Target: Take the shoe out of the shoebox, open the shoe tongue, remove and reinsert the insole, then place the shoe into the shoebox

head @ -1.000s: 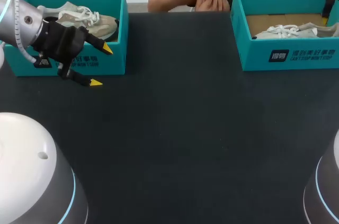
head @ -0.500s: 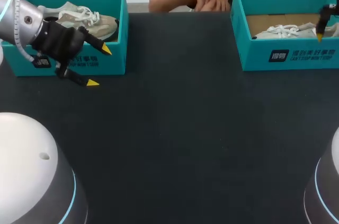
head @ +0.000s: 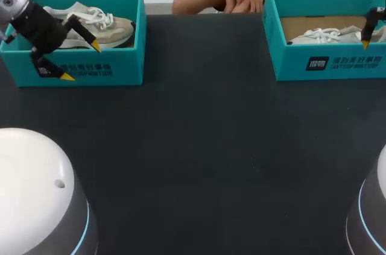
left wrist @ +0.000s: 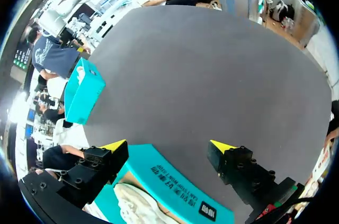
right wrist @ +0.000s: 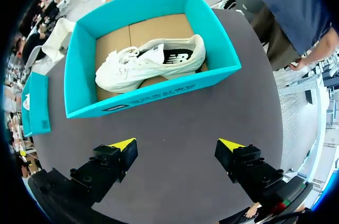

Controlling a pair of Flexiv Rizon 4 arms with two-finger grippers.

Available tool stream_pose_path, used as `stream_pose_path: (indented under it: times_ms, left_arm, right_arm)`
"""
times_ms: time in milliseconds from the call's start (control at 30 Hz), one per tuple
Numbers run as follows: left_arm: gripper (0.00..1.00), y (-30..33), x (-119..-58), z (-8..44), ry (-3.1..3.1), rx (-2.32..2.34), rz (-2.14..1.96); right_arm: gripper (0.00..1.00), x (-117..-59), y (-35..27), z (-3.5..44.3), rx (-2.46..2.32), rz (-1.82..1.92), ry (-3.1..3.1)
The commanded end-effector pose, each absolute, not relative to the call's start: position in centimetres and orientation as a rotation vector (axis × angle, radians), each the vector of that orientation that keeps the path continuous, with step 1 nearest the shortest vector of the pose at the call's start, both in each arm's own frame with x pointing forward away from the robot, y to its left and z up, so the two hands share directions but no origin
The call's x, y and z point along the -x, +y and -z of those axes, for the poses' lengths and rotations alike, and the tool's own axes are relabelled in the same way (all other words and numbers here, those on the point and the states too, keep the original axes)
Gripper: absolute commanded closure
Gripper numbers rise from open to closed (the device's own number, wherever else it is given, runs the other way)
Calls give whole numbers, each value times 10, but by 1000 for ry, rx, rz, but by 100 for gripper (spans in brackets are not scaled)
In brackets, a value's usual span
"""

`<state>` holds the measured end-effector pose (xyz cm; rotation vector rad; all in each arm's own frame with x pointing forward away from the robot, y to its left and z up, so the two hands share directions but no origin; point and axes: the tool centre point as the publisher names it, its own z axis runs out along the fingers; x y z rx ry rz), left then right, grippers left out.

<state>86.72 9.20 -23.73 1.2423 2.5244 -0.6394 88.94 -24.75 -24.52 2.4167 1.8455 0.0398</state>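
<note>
While both shoes lie in their boxes, no step of the task can be counted as done.

Head view: the left shoebox [head: 120, 68] stands at the far left of the dark table [head: 199, 146], with a grey-and-white shoe [head: 102, 25] inside. The left gripper [head: 81, 61] hangs over the box's front wall, fingers apart, one tip above the inside and one outside. The right shoebox [head: 338, 65] holds a white shoe [head: 325, 36].

Left wrist view: the gripper's fingers are spread and hold nothing. The teal front wall runs beneath and between them, and a part of the shoe shows just behind it.

Right wrist view: the right gripper [right wrist: 177, 144] is spread and empty above bare table. The box lies ahead of it, with the white shoe flat on the cardboard floor.

Remaining, by judgement:
- lifting a shoe out
- opening the tongue
- pulling and refitting the insole
- returning the shoe
</note>
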Motion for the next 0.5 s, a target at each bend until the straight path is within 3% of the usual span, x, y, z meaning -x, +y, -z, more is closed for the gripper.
stream_pose_path:
  times_ms: [33, 500]
  left_arm:
    - [0, 100, -875, 230, 2430, -1684, 546]
    - [0, 101, -875, 231, 2385, -1752, 553]
  right_arm:
    - [0, -889, -247, 246, -2416, -42, 1844]
    - [0, -889, -247, 246, -2416, -42, 1844]
